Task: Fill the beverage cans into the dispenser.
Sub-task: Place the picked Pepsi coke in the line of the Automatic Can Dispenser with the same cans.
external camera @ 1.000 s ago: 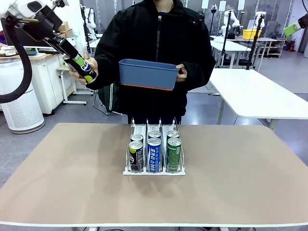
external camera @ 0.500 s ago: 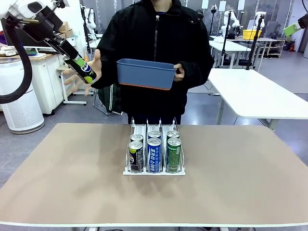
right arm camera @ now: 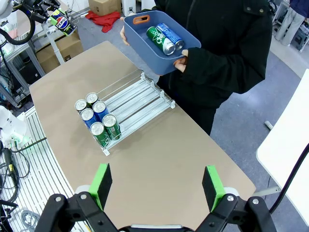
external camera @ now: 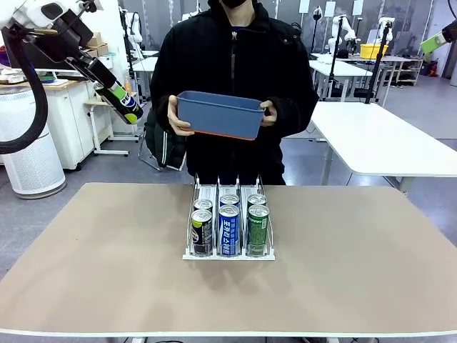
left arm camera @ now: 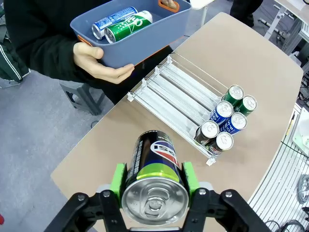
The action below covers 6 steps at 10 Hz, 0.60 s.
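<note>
Clamped in left gripper [left arm camera: 153, 180], jaws part closed: black can [external camera: 128, 108], high past table's [external camera: 100, 286] far-left edge. On right gripper [right arm camera: 157, 186]: wide open, nothing held. Bring upright over dispenser [left arm camera: 178, 94] left lane, behind black pair; lower between dividers, release low. Counted: six racked, two black, two blue, two green; in bin [external camera: 218, 114] one blue, one green.

Lab or workshop hall: rows of white worktables [external camera: 378, 139], grey floor [external camera: 107, 171], cardboard boxes [right arm camera: 77, 43], yellow crate [external camera: 373, 50].
</note>
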Each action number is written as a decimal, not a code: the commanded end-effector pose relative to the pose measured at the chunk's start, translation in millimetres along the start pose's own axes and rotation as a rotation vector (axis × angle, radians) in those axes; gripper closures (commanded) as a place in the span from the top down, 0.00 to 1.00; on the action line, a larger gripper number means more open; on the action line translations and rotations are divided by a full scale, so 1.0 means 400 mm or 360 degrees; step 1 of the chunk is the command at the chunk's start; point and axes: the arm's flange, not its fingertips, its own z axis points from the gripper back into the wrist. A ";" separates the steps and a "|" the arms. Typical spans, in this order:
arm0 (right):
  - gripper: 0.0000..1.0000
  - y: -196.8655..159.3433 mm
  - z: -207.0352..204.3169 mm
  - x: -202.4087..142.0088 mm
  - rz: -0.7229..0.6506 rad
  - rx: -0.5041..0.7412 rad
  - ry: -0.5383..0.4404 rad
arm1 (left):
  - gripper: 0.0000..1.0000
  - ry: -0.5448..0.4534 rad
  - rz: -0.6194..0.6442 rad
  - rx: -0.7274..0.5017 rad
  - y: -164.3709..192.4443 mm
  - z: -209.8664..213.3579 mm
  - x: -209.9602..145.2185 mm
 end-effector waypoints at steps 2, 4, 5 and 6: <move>1.00 0.002 -0.002 0.003 -0.0010 0.0014 -0.0001 | 0.37 -0.0015 0.0005 -0.0007 0.003 0.006 -0.003; 1.00 0.002 -0.002 0.003 -0.0010 0.0014 -0.0001 | 0.37 -0.0015 0.0005 -0.0007 0.003 0.006 -0.003; 1.00 0.002 -0.002 0.003 -0.0010 0.0014 -0.0001 | 0.37 -0.0015 0.0005 -0.0007 0.003 0.006 -0.003; 1.00 0.002 -0.002 0.003 -0.0010 0.0014 -0.0001 | 0.37 -0.0015 0.0005 -0.0007 0.003 0.006 -0.003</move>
